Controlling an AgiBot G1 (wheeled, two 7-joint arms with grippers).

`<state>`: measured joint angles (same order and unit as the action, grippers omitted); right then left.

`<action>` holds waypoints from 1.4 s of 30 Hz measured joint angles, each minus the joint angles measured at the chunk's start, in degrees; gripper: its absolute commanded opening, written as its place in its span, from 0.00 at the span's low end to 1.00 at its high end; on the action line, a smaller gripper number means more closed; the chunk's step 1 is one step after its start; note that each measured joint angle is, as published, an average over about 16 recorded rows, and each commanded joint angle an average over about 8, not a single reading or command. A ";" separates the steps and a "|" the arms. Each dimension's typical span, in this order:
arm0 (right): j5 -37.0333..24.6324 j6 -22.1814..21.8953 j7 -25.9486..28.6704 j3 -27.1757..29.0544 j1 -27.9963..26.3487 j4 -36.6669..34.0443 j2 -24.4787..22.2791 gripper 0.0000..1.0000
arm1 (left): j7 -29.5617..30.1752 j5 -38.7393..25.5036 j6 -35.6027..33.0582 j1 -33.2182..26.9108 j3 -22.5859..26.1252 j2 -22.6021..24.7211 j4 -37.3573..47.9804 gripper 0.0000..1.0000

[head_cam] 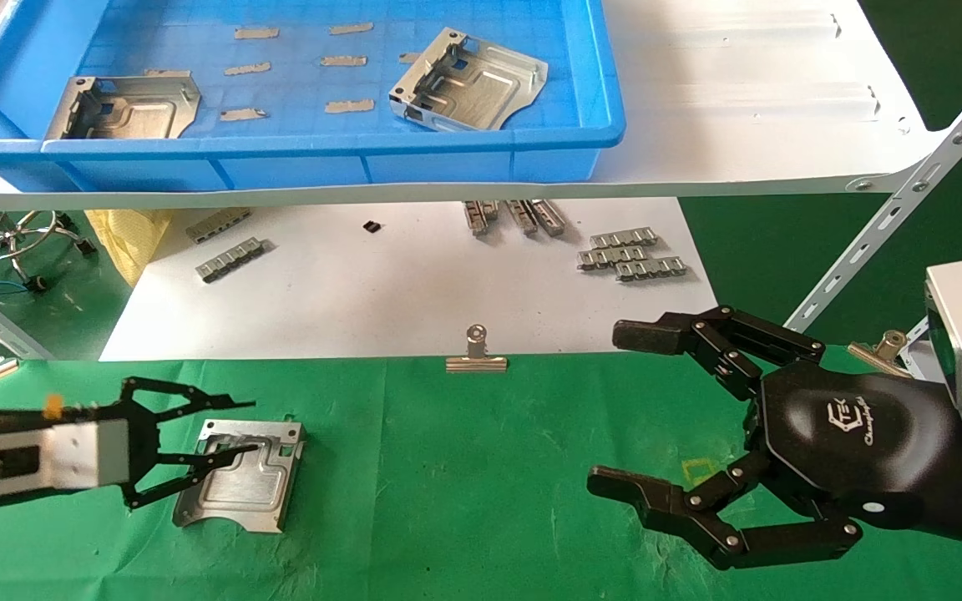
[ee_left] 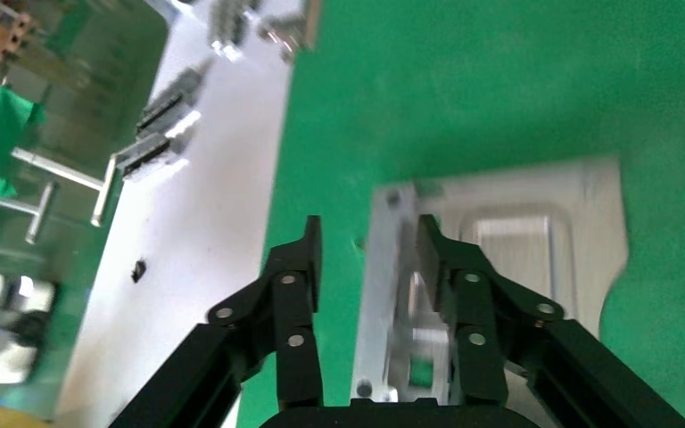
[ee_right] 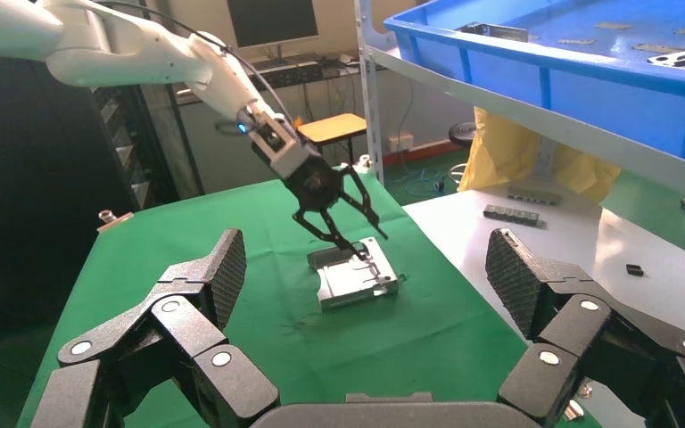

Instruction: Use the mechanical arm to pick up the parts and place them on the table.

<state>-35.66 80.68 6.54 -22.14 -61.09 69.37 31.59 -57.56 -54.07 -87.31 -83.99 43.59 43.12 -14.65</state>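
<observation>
Landmark: the blue bin (head_cam: 481, 163) on the white shelf (head_cam: 740, 125); every place below is given relative to it.
Left gripper (head_cam: 235, 430): below the bin's left end, low over the green table (head_cam: 481, 484). Its slim black fingers are partly open and straddle the raised side wall of a part (head_cam: 243, 488). In the left wrist view the pads sit either side of that wall with gaps showing, so it appears not to clamp the part.
Part on the table: lies flat, walls up, below the bin's left end. I judge this the moment of set-down or release, as the part already rests on the cloth.
Parts in the bin: two, one at the left end (head_cam: 126, 107) and one right of centre (head_cam: 468, 82), tilted. They look to be waiting for pick-up.
Part count: three in all, one on the table and two in the bin.
Slips (head_cam: 297, 67): about eight small flat pieces on the bin floor between the two parts.
Strips (head_cam: 631, 253): several grey ridged pieces on the white sheet (head_cam: 397, 292) below the bin.
Clip (head_cam: 476, 355): one, at the sheet's near edge, below the bin's right part, likely pinning it.
Right gripper (head_cam: 627, 409): below and right of the bin, fingers spread wide, holding nothing, idle.
</observation>
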 measured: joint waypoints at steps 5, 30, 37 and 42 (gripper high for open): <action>0.00 0.00 0.00 0.00 0.00 0.00 0.00 1.00 | 7.53 4.05 -2.78 1.74 -0.95 -0.69 0.18 1.00; 0.01 -0.02 0.00 0.00 0.02 -0.01 0.00 1.00 | 21.48 9.57 -4.11 7.28 -3.89 -2.80 -7.99 1.00; 0.01 -0.02 0.00 0.00 0.02 -0.01 0.00 1.00 | 27.35 9.90 -3.39 9.18 -6.85 -3.46 -14.37 1.00; 0.01 -0.02 0.00 0.00 0.02 -0.01 0.00 1.00 | 31.68 10.14 -2.86 10.58 -9.05 -3.95 -19.08 1.00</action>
<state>-35.64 80.65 6.54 -22.14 -61.07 69.36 31.59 -25.87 -43.92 -90.17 -73.41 34.55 39.16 -33.74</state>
